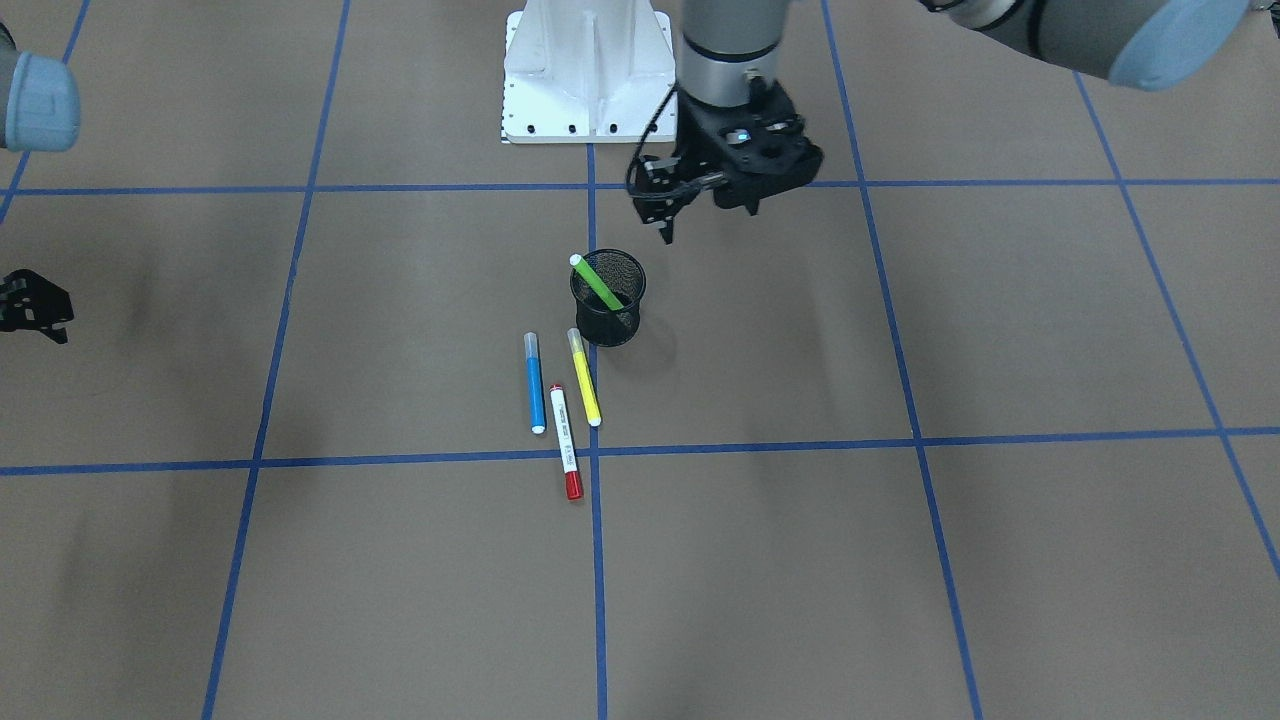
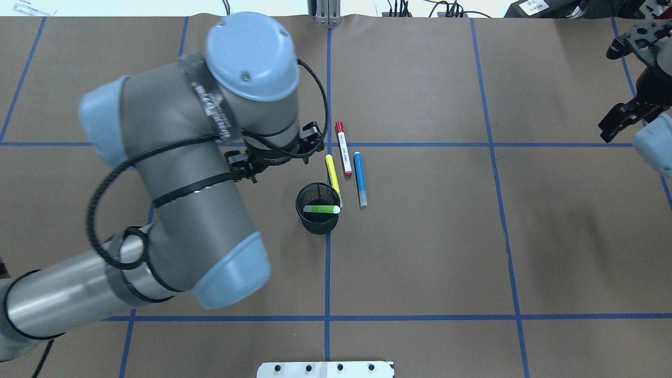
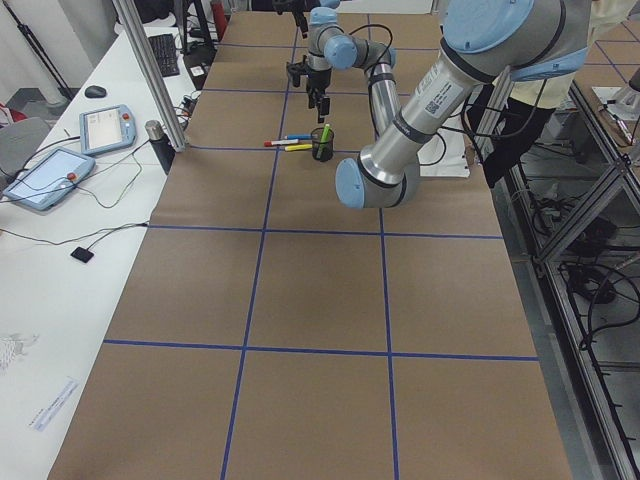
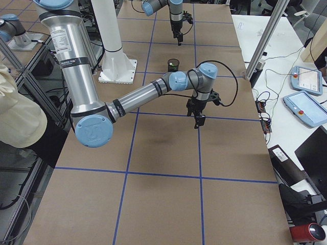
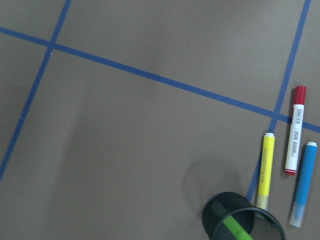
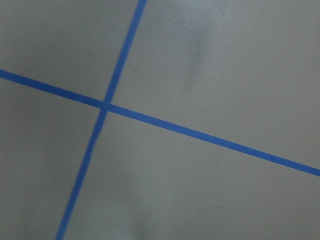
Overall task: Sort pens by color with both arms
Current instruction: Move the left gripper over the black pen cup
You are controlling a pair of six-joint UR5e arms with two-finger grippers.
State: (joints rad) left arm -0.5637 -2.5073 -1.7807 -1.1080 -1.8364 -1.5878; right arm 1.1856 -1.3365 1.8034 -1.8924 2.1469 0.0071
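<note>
Beside the black mesh cup (image 1: 612,322) at mid-table, three pens are lying loose while the left gripper (image 1: 662,215) is hanging above the paper beside the cup, a little toward the robot's left. A green pen (image 1: 597,283) is leaning inside the cup, one end poking over the rim.

To the robot's right of that gripper, on the operators' side, the yellow pen (image 1: 584,378), the red marker (image 1: 566,442) and the blue pen (image 1: 535,382) are lying flat on the brown paper. They are lying near-parallel, with their long axes running away from the robot, roughly along the centre tape line (image 1: 598,600). The yellow pen's near end is sitting just beside the cup's foot. The blue pen is lying to the robot's right of it. The red marker is lying between the two, set farther out and crossing the crosswise tape line (image 1: 800,445).

The right gripper (image 1: 40,312) is hovering well apart, toward the robot's right end of the table.

Both grippers' jaws are apart, and no pen is showing in either.

The left arm is looking much the nearer. A pick would likely mean reaching toward the robot's right and closing across a pen's width, along the table's length, and the yellow pen looks the tightest because it lies so close to the cup.
</note>
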